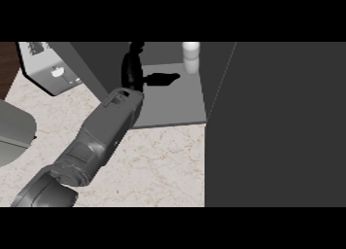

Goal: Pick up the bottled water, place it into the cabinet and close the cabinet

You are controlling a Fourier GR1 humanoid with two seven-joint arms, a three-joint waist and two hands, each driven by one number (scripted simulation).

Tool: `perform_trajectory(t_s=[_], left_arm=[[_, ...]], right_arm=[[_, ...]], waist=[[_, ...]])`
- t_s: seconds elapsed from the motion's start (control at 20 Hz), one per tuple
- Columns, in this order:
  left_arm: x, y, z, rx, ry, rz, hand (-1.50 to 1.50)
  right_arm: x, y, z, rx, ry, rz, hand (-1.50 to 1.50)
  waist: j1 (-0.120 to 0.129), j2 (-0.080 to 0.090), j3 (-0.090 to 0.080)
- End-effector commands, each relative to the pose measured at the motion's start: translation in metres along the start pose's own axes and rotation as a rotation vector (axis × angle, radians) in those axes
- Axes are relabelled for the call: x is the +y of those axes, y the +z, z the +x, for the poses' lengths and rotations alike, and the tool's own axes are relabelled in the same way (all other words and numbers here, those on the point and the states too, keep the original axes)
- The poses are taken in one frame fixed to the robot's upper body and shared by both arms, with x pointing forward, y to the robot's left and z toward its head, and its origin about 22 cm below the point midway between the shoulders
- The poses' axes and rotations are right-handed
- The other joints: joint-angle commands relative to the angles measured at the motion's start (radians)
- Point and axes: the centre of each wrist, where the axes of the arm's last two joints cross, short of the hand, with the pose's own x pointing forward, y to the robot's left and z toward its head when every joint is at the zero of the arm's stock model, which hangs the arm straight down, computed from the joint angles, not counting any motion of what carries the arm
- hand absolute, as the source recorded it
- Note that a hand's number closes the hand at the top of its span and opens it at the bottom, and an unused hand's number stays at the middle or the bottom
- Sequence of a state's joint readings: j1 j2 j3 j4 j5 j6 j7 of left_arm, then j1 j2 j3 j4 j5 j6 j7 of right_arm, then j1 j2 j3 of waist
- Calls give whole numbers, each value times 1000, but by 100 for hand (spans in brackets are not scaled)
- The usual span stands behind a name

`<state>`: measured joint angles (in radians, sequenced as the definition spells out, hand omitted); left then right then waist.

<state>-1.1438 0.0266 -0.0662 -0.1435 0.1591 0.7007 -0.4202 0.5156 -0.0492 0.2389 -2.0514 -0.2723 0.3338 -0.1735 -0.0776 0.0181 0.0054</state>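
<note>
The bottled water (192,57), a pale upright bottle, stands at the back of the cabinet's grey shelf (172,107). My left hand (133,65) reaches into the cabinet on its left side, fingers straight and pointing away, thumb sticking out to the right toward the bottle. There is a gap between the hand and the bottle, and the hand holds nothing. The cabinet's dark door (276,126) fills the right of the view, standing open. My right hand does not show.
A silver toaster (50,73) sits on the marble counter (162,165) at the upper left, beside the cabinet's left wall (93,63). A large grey rounded object (5,131) lies at the left edge.
</note>
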Motion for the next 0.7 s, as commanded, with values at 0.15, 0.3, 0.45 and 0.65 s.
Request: perform_trajectory(t_s=[0.15, 0.3, 0.45, 0.65], left_arm=[[12, -9, -2, -53, 31, -4, -150], [37, -17, -15, -100, 135, -29, -150], [34, -16, -11, -132, 278, -58, -150], [38, -11, -23, -195, 352, -107, -150]], right_arm=[[2, 0, -9, -2, -1, 9, -150], [7, 5, 10, -19, 18, 9, -150], [3, 5, 16, -23, 35, -3, -150], [8, 3, 8, -13, 61, -24, -150]], waist=[[11, 7, -6], [16, 4, -7], [33, -2, -7], [47, -8, -6]])
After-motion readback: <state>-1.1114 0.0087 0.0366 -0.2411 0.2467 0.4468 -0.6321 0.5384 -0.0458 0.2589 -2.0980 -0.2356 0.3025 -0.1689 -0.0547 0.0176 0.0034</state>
